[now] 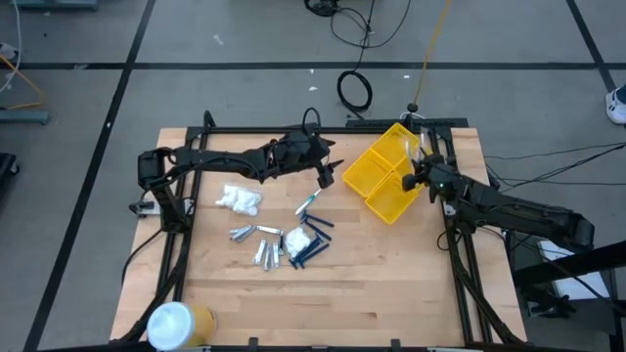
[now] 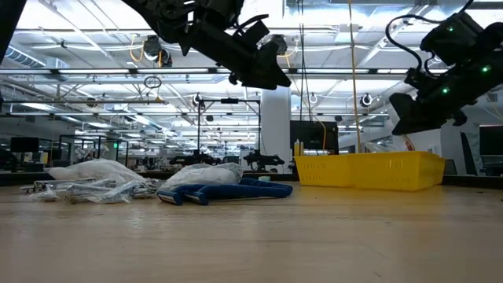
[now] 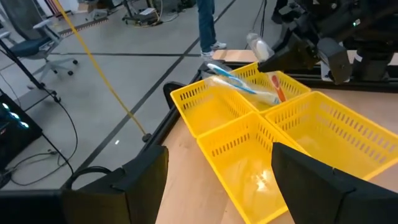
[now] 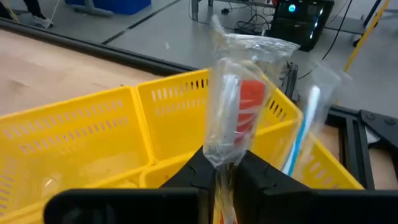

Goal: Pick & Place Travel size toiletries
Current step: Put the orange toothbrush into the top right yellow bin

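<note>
Right gripper [image 4: 225, 177]: fingers pinched narrow on the lower end of a clear packet [image 4: 239, 99] holding a red-and-white item, long axis running straight out from the fingertips, poised over the far compartment of the yellow compartmented bin [image 4: 93, 149]; a wrapped white-and-blue toothbrush [image 4: 301, 134] leans against the bin wall just beside it. Judged step: placing, the packet needing only to go down into the compartment directly beneath. Left gripper [image 1: 328, 168]: fingers spread wide, holding nothing, raised above the table between the bin and the remaining items, pointed toward the bin. Remaining toiletries on the wooden table [image 1: 323, 303]: white packets [image 1: 240, 199], silvery tubes [image 1: 256, 244], dark blue razors [image 1: 315, 246] and another toothbrush [image 1: 308, 201], grouped near table centre, all lying flat. The left arm is the nearer to this group; the razors lie behind and below its fingers, long axes roughly diagonal to the table edge.
</note>
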### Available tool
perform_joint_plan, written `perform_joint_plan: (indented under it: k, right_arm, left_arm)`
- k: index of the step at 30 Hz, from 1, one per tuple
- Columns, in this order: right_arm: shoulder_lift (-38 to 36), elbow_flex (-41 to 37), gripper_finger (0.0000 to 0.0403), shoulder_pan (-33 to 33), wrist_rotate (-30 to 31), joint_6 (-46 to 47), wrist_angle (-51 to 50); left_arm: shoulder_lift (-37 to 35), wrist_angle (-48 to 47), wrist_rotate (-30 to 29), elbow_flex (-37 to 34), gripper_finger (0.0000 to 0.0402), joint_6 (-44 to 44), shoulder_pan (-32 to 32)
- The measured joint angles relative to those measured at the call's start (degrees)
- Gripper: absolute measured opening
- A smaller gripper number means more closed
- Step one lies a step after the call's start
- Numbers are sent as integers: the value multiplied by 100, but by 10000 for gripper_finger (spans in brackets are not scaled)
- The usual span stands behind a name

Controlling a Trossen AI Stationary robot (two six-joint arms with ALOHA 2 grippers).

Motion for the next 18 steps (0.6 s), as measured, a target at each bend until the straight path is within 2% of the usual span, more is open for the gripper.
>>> perform_joint_plan:
  k: [7,18]
  right_arm:
    - [0,-82,66,0,322,220,37]
    - [-44,-82,206,0,331,120,401]
  left_arm:
    - [0,-24,0,0,276,-81,0]
    - [0,-23,0,-2,273,-86,0]
